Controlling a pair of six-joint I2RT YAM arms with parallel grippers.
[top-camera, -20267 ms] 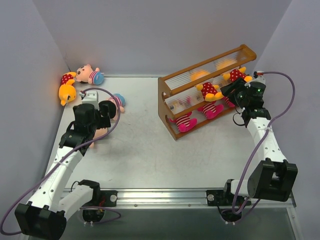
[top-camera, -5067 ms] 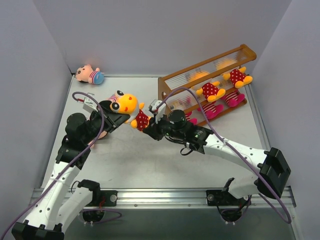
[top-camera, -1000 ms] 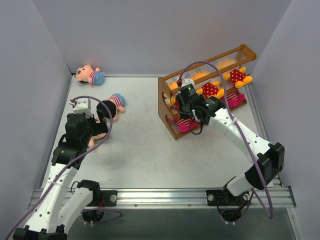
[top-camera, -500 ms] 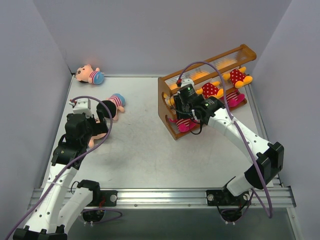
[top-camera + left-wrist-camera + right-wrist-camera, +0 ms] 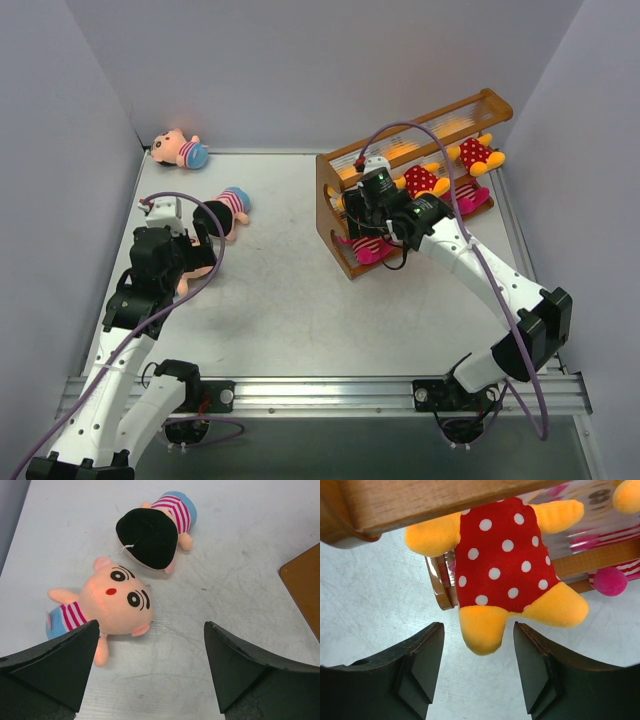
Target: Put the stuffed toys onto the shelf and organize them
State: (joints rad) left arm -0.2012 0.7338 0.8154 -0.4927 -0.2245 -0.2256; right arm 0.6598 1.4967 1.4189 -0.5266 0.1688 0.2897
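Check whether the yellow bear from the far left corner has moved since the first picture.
Yes. The yellow bear moved rightward from that corner to the shelf's left end.

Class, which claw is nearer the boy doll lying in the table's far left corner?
Left. The left claw sits nearer the bases than the corner boy doll; the right claw is across the table at the shelf.

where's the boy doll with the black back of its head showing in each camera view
Top external: boy doll, left of centre.
Left wrist: upper middle, beyond the face-up doll.
Right wrist: not in it.
Shared landmark: the shelf, brown corner at left wrist's right edge, wood along right wrist's top.
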